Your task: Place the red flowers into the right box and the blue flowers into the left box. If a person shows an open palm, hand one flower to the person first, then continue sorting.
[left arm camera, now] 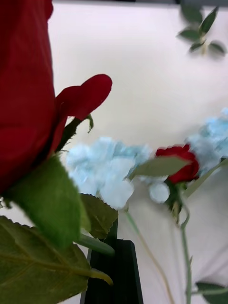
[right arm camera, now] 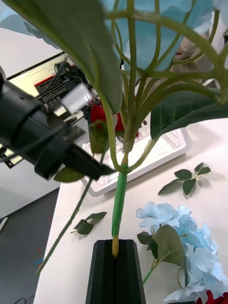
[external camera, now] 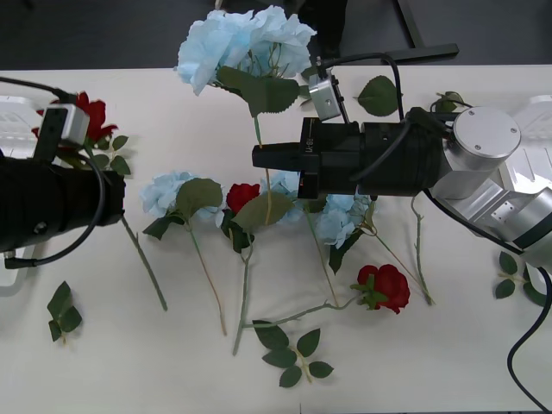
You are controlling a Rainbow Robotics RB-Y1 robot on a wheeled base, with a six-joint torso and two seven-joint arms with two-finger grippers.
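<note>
My right gripper [external camera: 263,157] is shut on the stem of a blue flower [external camera: 246,43] and holds it up over the table's middle; the black fingers [right arm camera: 115,266] pinch the stem partway along. My left gripper [external camera: 116,203] is shut on the stem of a red flower [external camera: 90,116] near the left box [external camera: 17,108], with the bloom [left arm camera: 23,95] close above its fingers [left arm camera: 114,275]. On the table lie three blue flowers [external camera: 168,191] [external camera: 345,216] and two red flowers [external camera: 242,197] [external camera: 388,287]. The right box [external camera: 542,108] sits at the far right, partly behind my right arm.
Loose green leaf sprigs lie at the front left [external camera: 62,310], front middle [external camera: 293,349], far right [external camera: 517,276] and back [external camera: 378,95]. The stems of the lying flowers cross each other in the table's middle. Black chair legs stand beyond the table's far edge.
</note>
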